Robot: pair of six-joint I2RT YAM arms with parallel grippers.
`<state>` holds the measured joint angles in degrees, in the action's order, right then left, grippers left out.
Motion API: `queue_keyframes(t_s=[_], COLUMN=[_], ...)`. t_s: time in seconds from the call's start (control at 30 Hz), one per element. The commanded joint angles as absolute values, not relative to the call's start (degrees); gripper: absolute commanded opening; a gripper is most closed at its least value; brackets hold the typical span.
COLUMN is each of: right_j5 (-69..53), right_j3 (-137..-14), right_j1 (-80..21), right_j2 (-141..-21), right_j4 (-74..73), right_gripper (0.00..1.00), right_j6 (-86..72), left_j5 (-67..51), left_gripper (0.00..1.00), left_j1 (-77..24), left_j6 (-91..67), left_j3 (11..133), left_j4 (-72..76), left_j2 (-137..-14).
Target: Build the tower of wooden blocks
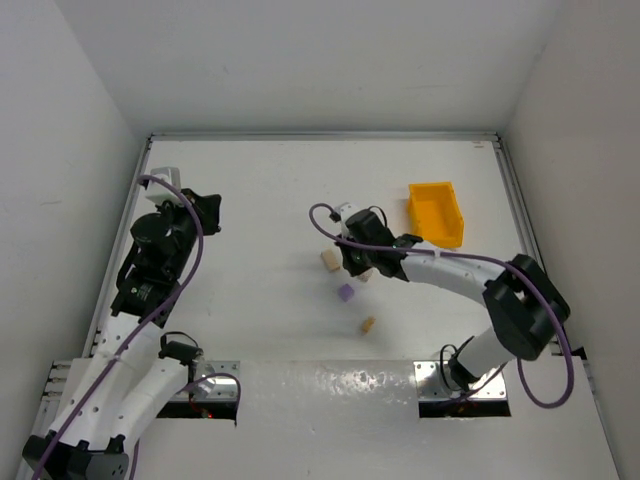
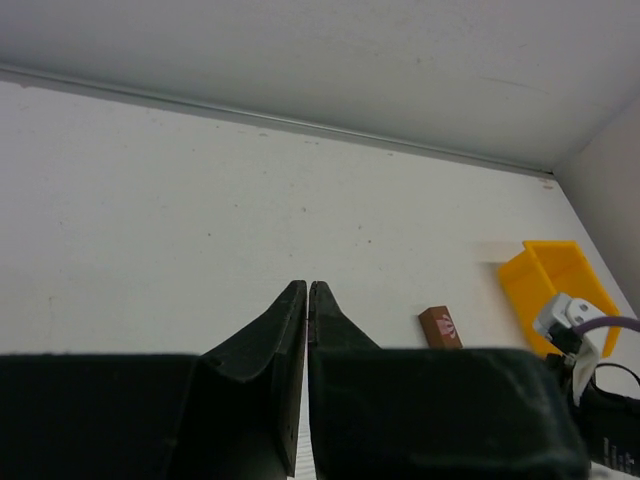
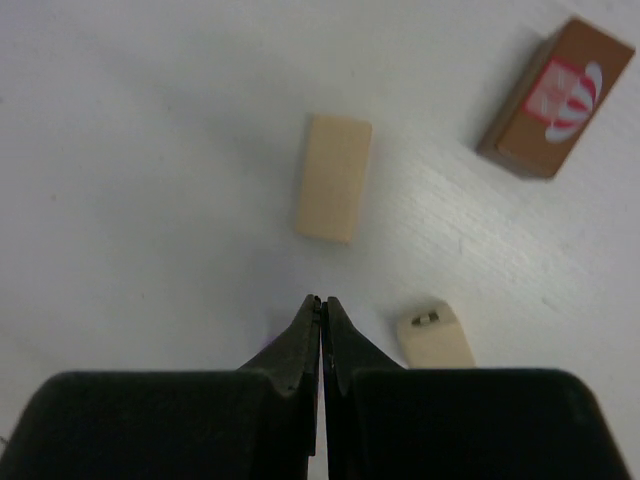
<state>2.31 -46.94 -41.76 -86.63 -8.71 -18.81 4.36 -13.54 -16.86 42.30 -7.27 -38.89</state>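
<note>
On the left, our left gripper (image 2: 307, 296) sits pinched shut and empty, well apart from the work. In the middle the pieces lie scattered and unstacked: tan block (image 3: 333, 190), purple block (image 1: 346, 292), brown block (image 3: 555, 97). Our right gripper (image 3: 321, 308) hovers over them, tips together, holding nothing. We judge it should spread wide, centre over one block, and descend square.
</note>
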Motion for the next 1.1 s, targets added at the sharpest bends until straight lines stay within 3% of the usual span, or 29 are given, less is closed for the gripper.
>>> queue_keyframes(t_s=[0.0, 0.07, 0.2, 0.4, 0.67, 0.77, 0.9, 1.07], right_j5=[2.5, 1.8, 0.2, -1.8, -2.5, -3.7, -4.8, -15.1], right_j3=[-53.4, -56.0, -60.2, -65.3, -67.3, -67.4, -67.1, -65.7], right_j1=[-41.8, -41.7, -40.2, -39.2, -39.2, -39.2, -39.2, -39.3], right_j2=[-91.7, -95.3, -100.4, -107.1, -110.5, -110.8, -110.7, -110.3], right_j4=[-6.9, -6.6, -6.5, -7.4, -8.4, -8.2, -8.1, -8.8], right_gripper=[0.00, 0.05, 0.29, 0.41, 0.41, 0.30, 0.26, 0.24], right_j6=[-16.2, -16.1, -16.0, -15.9, -14.9, -15.3, -15.5, -11.1], left_j5=[6.4, 7.2, 8.1, 8.4, 8.3, 8.2, 7.6, 7.6], left_gripper=[0.04, 0.06, 0.09, 0.11, 0.11, 0.11, 0.12, 0.12], left_j1=[-14.0, -14.0, -13.9, -13.7, -13.7, -13.7, -13.7, -13.7], left_j6=[-15.7, -15.6, -15.3, -14.9, -14.9, -14.9, -14.9, -15.0], left_j3=[44.2, 44.2, 44.1, 44.3, 44.5, 44.4, 44.4, 44.3], left_j4=[-6.9, -7.0, -7.1, -7.1, -7.1, -7.0, -6.9, -6.9], left_j2=[-38.8, -39.0, -39.5, -40.5, -41.1, -41.4, -41.5, -41.4])
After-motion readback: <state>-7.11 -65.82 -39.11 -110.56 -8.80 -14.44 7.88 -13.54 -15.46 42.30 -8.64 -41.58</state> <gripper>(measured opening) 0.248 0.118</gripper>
